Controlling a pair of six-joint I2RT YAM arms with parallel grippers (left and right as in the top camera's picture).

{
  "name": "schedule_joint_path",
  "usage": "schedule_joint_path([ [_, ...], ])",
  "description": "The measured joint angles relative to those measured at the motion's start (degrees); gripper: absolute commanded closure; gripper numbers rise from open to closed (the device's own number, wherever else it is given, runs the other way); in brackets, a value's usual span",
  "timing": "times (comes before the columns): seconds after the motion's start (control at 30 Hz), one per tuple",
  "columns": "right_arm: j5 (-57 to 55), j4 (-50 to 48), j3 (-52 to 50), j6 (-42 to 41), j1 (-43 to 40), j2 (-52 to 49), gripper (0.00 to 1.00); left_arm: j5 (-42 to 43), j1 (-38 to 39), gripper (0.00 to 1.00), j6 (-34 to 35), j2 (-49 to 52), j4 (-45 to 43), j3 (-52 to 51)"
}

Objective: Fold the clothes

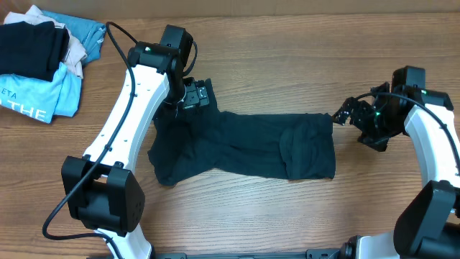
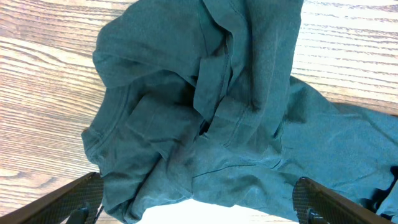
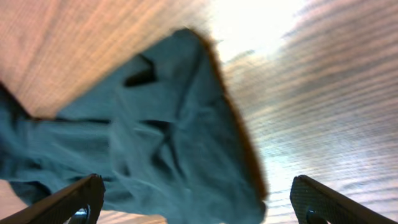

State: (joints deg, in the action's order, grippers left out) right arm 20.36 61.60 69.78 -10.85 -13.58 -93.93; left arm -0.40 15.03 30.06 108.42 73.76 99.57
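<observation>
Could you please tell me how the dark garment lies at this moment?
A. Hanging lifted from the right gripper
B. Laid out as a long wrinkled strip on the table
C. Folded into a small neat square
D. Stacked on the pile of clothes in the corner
B: the dark garment lies stretched out on the table, with the open left gripper over its bunched end and the open right gripper just off its other edge.

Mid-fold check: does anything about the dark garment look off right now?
Yes: the dark garment lies as a long, uneven strip. Its end beneath the open left claw is bunched and creased, unlike the flatter end by the open right claw. No tears or spills are visible.
</observation>
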Motion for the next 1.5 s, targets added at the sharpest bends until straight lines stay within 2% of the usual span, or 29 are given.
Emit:
schedule_joint_path([
  [0.4,6.9,-13.7,-18.8,2.3,-1.0,-1.3,0.01,0.0,0.0,0.00,0.0,0.0,0.0,0.0],
  [0.47,9.7,-16.5,-20.7,2.3,-0.9,-1.2,0.04,0.0,0.0,0.00,0.0,0.0,0.0,0.0],
  [0.57,12.3,-20.0,-22.0,1.9,0.3,-1.2,0.14,0.0,0.0,0.00,0.0,0.0,0.0,0.0],
  [0.6,12.6,-20.3,-22.3,1.7,1.3,-1.2,0.18,0.0,0.0,0.00,0.0,0.0,0.0,0.0],
  [0.63,12.7,-20.9,-22.6,1.5,2.5,-1.2,0.31,0.0,0.0,0.00,0.0,0.0,0.0,0.0],
  [0.67,12.4,-21.6,-22.8,1.0,4.0,-1.2,0.54,0.0,0.0,0.00,0.0,0.0,0.1,0.0],
  [0.77,11.5,-22.1,-23.4,-0.6,5.6,-1.2,0.83,0.0,0.0,0.00,0.0,0.0,0.3,0.0],
  [0.83,9.5,-22.7,-23.4,-2.4,5.7,-1.2,0.96,0.0,0.0,0.00,0.0,0.0,0.4,0.0],
  [1.0,8.1,-23.1,-23.1,-4.0,3.5,-1.2,0.96,0.0,0.0,0.00,0.0,0.0,0.4,0.0],
  [1.1,5.5,-17.3,-19.3,-5.0,-0.8,-1.5,0.96,0.0,0.0,0.00,0.0,0.0,0.4,0.0],
  [1.3,-14.9,-1.2,-5.1,-8.5,-3.5,-1.6,0.96,0.0,0.0,0.00,0.0,0.0,-0.1,0.0],
  [1.4,-19.9,0.9,-3.0,-10.4,-1.4,-0.7,0.96,0.0,0.0,0.00,0.0,0.0,-0.7,0.0],
  [1.5,-23.6,1.5,-2.9,-11.6,6.0,1.0,0.96,0.0,0.0,0.00,0.0,0.0,-1.6,0.0],
])
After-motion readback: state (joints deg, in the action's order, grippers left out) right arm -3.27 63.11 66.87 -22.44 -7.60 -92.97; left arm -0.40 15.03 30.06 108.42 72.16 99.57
